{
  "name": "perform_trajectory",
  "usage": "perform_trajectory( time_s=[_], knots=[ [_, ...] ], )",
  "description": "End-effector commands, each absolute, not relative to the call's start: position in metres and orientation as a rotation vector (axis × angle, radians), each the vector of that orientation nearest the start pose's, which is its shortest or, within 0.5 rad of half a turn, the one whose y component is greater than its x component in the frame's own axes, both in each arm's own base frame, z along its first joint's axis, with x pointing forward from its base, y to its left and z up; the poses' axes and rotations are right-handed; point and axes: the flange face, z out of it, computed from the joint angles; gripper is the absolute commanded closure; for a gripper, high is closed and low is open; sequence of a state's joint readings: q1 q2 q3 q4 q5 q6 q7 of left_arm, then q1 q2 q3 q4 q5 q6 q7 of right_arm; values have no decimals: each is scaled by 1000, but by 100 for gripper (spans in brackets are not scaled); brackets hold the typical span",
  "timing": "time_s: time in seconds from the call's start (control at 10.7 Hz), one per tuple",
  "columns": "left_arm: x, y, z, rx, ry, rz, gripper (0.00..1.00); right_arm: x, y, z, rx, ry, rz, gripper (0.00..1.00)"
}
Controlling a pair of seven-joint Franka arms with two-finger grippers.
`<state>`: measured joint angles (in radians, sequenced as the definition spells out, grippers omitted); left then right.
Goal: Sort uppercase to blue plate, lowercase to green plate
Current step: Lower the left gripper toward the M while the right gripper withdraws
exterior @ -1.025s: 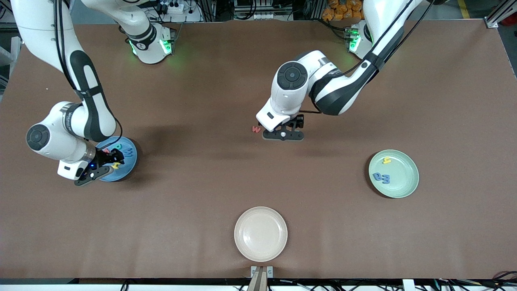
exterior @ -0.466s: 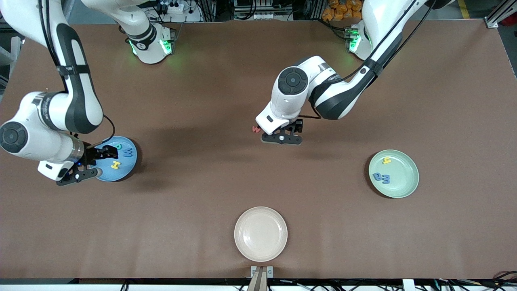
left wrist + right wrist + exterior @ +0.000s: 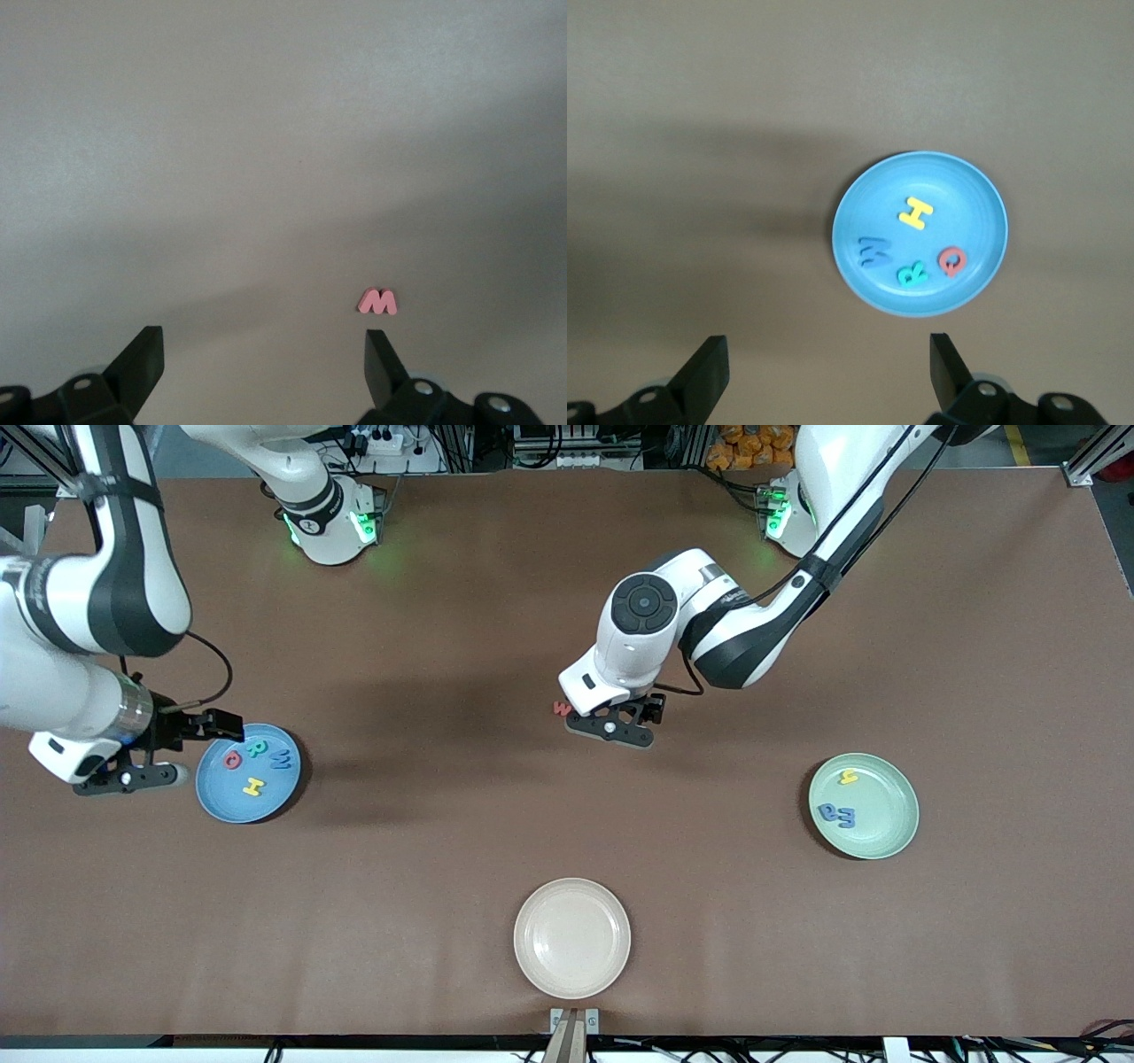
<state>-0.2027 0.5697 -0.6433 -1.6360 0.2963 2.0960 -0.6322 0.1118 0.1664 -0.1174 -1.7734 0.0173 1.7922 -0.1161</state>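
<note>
- Blue plate (image 3: 217, 797) toward right arm's end of table; holds all four capitals: blue W (image 3: 281, 759), red Q (image 3: 233, 760), green R (image 3: 257, 747), yellow H (image 3: 254, 786).
- Right gripper (image 3: 159, 748) up in the air just beside blue plate's rim, fingers (image 3: 709, 370) spread wide, nothing between them.
- Green plate (image 3: 890, 833) toward left arm's end; holds yellow h (image 3: 849, 777), blue a (image 3: 827, 810), blue e (image 3: 844, 816).
- Red m (image 3: 561, 708) flat on bare table near the middle, on no plate.
- Left gripper (image 3: 620, 722) high over table near red m, fingers (image 3: 383, 363) released, not touching it.
- Cream plate (image 3: 572, 974) nearest the front camera.
</note>
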Motion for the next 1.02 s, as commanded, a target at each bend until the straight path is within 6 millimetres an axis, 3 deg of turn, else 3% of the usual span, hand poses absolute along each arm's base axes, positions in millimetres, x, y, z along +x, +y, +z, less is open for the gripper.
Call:
perform_trajectory(
  time_s=[0.0,0.09,0.28,0.56,0.75,0.93],
  knots=[
    [494,-459,335,-3109,580,87,0,584,1,519,-3148,-77,223,0],
    [495,-461,336,-3112,590,83,0,579,-1,547,-3146,-73,223,0],
    [487,-470,323,-3079,662,85,0,572,-4,582,-3164,-79,152,0],
    [484,-474,290,-3027,735,107,0,565,-7,607,-3175,-52,121,0],
    [478,-484,289,-3019,786,110,0,567,0,620,-3177,-71,74,0],
    [469,-498,283,-3037,830,85,0,563,0,620,-3161,-25,131,0]
  ],
)
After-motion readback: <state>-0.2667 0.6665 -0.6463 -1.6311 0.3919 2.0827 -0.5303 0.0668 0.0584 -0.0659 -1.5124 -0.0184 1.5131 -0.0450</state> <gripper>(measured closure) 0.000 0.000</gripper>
